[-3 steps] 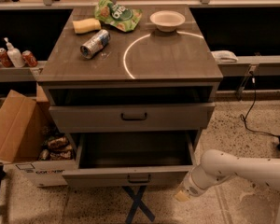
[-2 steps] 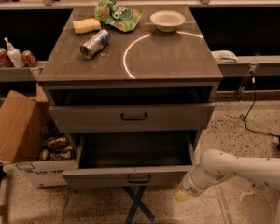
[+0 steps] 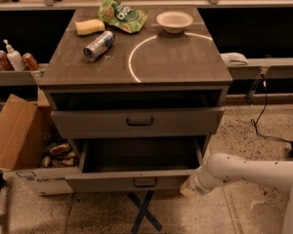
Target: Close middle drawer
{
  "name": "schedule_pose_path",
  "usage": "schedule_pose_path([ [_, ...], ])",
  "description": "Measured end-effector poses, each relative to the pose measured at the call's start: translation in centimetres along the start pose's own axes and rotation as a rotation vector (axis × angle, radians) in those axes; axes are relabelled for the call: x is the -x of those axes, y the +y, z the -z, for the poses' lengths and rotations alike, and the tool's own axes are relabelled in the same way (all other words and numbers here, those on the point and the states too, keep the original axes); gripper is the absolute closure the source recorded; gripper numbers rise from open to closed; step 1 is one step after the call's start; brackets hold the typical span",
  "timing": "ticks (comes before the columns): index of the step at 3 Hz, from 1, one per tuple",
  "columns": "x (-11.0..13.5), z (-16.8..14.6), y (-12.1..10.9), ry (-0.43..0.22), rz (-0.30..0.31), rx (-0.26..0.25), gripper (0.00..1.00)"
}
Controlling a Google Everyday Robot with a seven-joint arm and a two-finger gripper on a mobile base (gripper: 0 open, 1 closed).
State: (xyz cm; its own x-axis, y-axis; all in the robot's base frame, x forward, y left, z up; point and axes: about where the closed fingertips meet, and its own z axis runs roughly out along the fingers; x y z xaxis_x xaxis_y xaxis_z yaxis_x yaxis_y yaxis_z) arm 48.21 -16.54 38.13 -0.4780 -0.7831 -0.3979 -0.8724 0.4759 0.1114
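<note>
The middle drawer point(image 3: 112, 182) is pulled far out of the grey cabinet, and its plain grey interior shows. A small dark bar handle point(image 3: 145, 182) sits at the centre of its front panel. My gripper point(image 3: 189, 189) is on the end of the white arm, low on the right. It is at the right end of the drawer's front panel; I cannot tell whether it touches the panel. The top drawer point(image 3: 136, 122) above, with a longer black handle, stands slightly out.
On the cabinet top point(image 3: 176, 62) lie a can point(image 3: 98, 45), a yellow sponge point(image 3: 89, 27), a green chip bag point(image 3: 123, 14) and a white bowl point(image 3: 174, 21). An open cardboard box point(image 3: 14, 135) stands on the floor at left. A blue tape cross point(image 3: 144, 211) marks the floor below the drawer. A cable point(image 3: 263, 116) runs at right.
My gripper has shifted slightly left, closer to the right end of the middle drawer's front. The drawer stands slightly less far out than before.
</note>
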Motion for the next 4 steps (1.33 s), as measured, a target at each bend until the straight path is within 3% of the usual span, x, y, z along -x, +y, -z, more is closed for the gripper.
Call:
schedule_pose_path([
  [2, 4.1, -0.4, -5.5, -0.085, 0.051, -0.117, 1.00],
  [4, 7.4, -1.1, -9.5, -0.134, 0.059, -0.160, 1.00],
])
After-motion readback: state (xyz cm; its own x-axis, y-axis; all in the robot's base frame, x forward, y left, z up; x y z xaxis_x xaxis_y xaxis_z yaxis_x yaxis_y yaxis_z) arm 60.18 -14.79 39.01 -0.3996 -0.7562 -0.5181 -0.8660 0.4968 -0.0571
